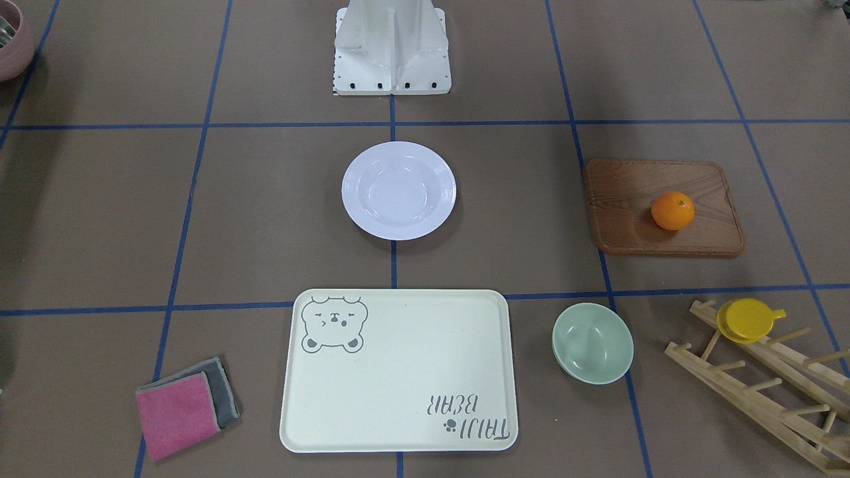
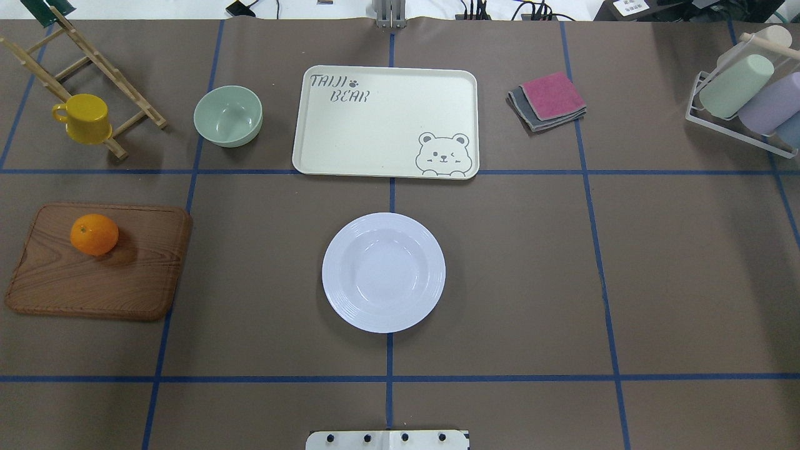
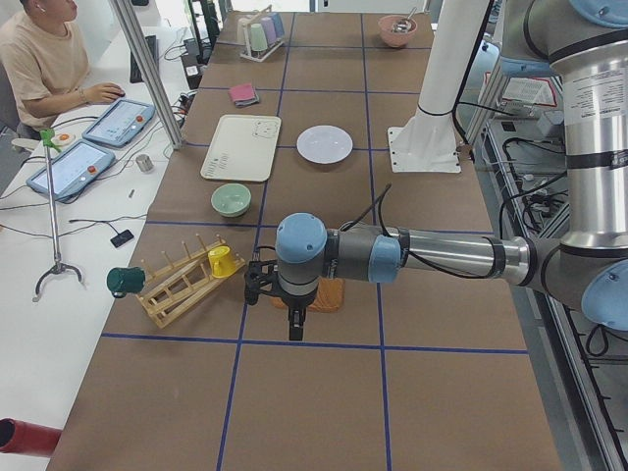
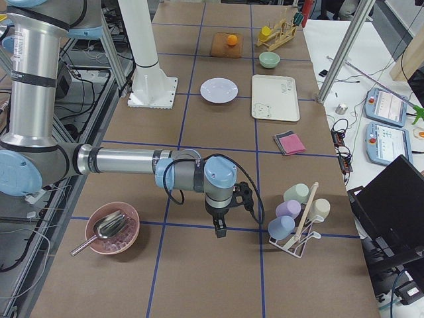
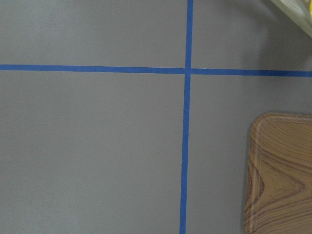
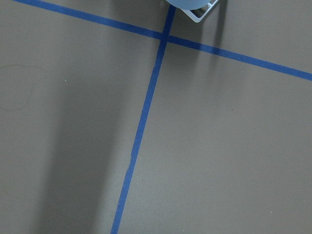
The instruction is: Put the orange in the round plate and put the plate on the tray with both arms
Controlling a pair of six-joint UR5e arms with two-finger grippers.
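Observation:
The orange (image 1: pixel 673 210) (image 2: pixel 94 234) rests on a brown wooden board (image 2: pixel 94 281) on the robot's left side. At the table's middle, the white round plate (image 1: pixel 398 190) (image 2: pixel 383 272) stands with nothing in it. Beyond it lies the cream bear tray (image 1: pixel 398 372) (image 2: pixel 375 125), also bare. Both arms show only in the side views. The left gripper (image 3: pixel 294 329) hangs over the table just short of the board, whose corner (image 5: pixel 282 170) shows in the left wrist view. Far off, the right gripper (image 4: pixel 219 228) hangs beside a cup rack. I cannot tell whether either is open or shut.
A pale green bowl (image 2: pixel 228 115) and a wooden rack with a yellow cup (image 2: pixel 84 117) sit at the far left. Pink and grey cloths (image 2: pixel 549 100) lie right of the tray. A cup rack (image 4: pixel 298 215) and a pink bowl (image 4: pixel 112 228) flank the right arm. A person (image 3: pixel 44 59) sits beside the table.

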